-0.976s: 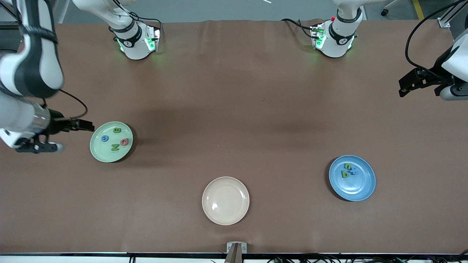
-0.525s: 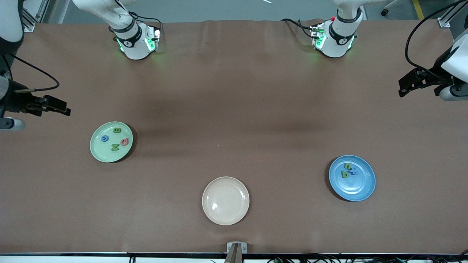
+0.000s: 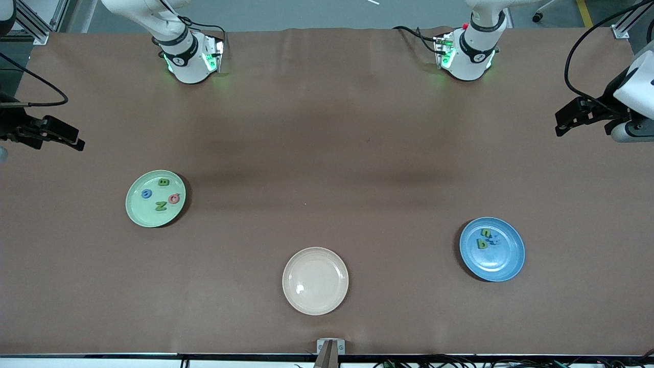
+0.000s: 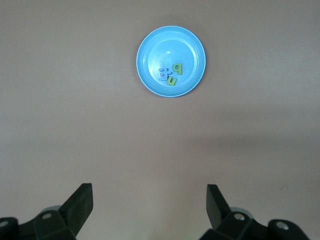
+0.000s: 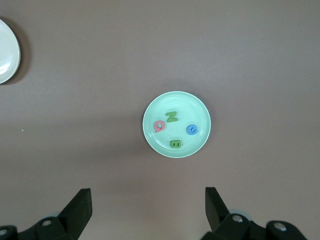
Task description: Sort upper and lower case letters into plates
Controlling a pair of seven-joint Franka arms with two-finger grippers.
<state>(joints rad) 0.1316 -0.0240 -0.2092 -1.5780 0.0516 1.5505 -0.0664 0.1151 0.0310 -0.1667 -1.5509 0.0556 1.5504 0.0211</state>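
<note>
Withdrawn from the mint green plate [image 3: 155,198], the right gripper [image 3: 56,134] now hangs with fingers spread over the right arm's end of the table. Left gripper [image 3: 577,116] waits spread over the left arm's end. Four letters [image 5: 173,129] lie on the mint plate; the others [image 4: 170,75] on the blue plate [image 3: 492,249]. A cream plate [image 3: 315,280] lies nearest the front camera.

We hold both arms raised at our table ends | left gripper [image 3: 564,117] jaws wide, empty | right gripper [image 3: 69,138] jaws wide, empty
</note>
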